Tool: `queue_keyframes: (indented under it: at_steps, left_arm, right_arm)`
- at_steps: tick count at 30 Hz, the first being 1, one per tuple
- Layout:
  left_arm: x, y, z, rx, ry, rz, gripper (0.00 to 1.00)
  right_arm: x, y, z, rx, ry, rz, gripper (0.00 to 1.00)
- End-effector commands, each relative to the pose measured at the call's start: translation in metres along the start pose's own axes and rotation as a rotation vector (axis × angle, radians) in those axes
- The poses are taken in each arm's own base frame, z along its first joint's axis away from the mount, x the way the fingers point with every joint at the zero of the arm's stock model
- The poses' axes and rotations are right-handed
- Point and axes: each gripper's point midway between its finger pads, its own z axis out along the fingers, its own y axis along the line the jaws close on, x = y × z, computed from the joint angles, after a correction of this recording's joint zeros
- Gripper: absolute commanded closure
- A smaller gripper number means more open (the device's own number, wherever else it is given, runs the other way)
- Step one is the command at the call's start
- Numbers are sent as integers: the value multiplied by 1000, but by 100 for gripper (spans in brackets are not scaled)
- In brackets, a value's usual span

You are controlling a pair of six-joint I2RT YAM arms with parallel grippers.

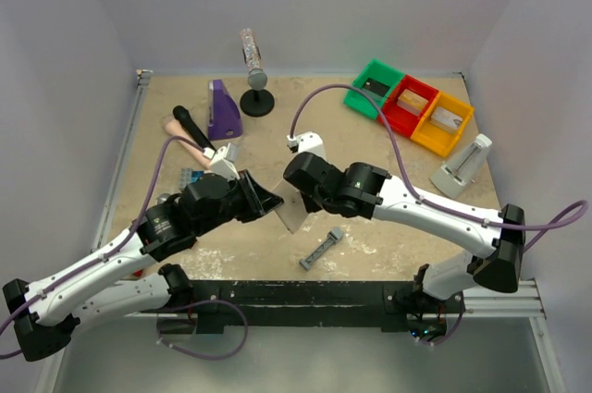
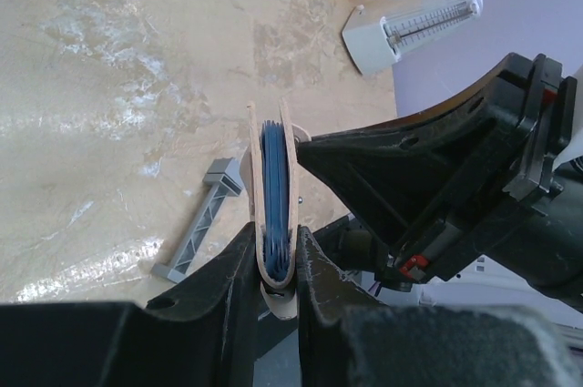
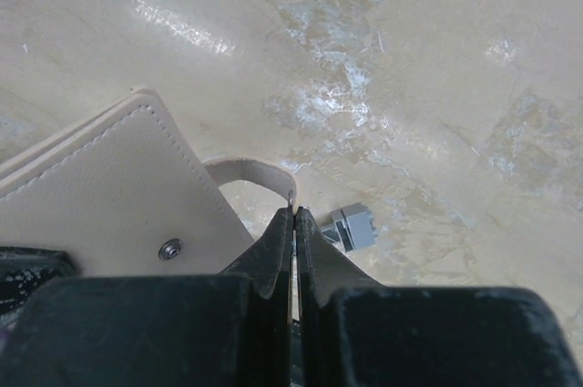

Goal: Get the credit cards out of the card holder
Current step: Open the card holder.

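Observation:
The card holder (image 1: 294, 212) is held on edge above the middle of the table, folded shut. In the left wrist view it (image 2: 273, 178) shows edge-on, with tan edges and blue lining inside. My left gripper (image 2: 275, 243) is shut on its folded end (image 1: 275, 202). In the right wrist view its pale outer panel (image 3: 109, 196) with a snap stud is at the left, and a curved closing strap (image 3: 246, 171) arches off it. My right gripper (image 3: 294, 216) is shut on the strap's tip (image 1: 299, 197). The credit cards are hidden inside.
A narrow grey bar tool (image 1: 324, 248) lies on the table in front of the holder. Green (image 1: 375, 88), red (image 1: 409, 104) and yellow (image 1: 442, 122) bins stand at the back right. A white wedge device (image 1: 462, 166) is at the right. A purple object (image 1: 222, 108), a black microphone (image 1: 192, 128) and a blue studded block (image 1: 192, 174) are at the left.

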Motion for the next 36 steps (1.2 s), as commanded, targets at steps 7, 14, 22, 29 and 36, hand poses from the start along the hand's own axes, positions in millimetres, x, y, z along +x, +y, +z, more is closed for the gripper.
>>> queue_keyframes:
  at_steps: [7, 14, 22, 29, 36]
  left_arm:
    - [-15, -8, -2, 101, -102, 133, 100]
    - [-15, -33, -14, 436, -175, 336, 100]
    - [6, -53, -31, 790, -72, 370, 100]
    - [25, -74, -50, 1029, 57, 367, 100]
    - [31, -79, -63, 1120, 87, 384, 100]
  right_arm:
    - [-28, -19, -63, -161, -227, 72, 48]
    - [-21, 15, -129, -609, -336, -55, 36]
    - [9, 65, -155, -976, -260, -85, 42]
    - [17, 55, -122, -860, -211, -39, 47]
    - [15, 24, -118, -818, -263, 64, 52]
